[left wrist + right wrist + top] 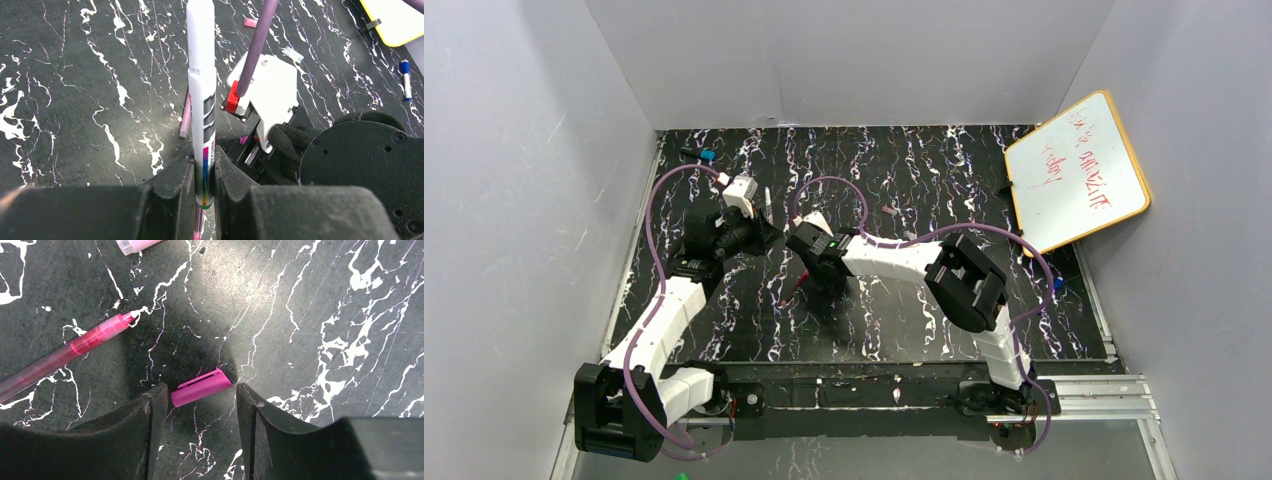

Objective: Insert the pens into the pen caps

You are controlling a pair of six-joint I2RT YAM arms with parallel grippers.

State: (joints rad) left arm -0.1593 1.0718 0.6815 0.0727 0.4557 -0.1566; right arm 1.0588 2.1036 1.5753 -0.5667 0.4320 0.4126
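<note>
Left gripper (204,174): clenched on whitish pen (201,90), shaft pointing away from the wrist.
Right gripper (200,401): fingers spread, holding nothing, straddling magenta cap (201,388) lying flat on the table (310,315).
Step, judged: cap pickup. Next: close squarely, lift, line its mouth up with a pen tip.
Nearby: red pen (65,357), pale pink cap (135,244).
Hindrance: the arms crowd each other.

Black tabletop (325,300) veined white — on it a magenta cap (201,387) and a translucent red-pink pen (65,352); above, a white pen (201,90) banded grey, rainbow-striped.
</note>
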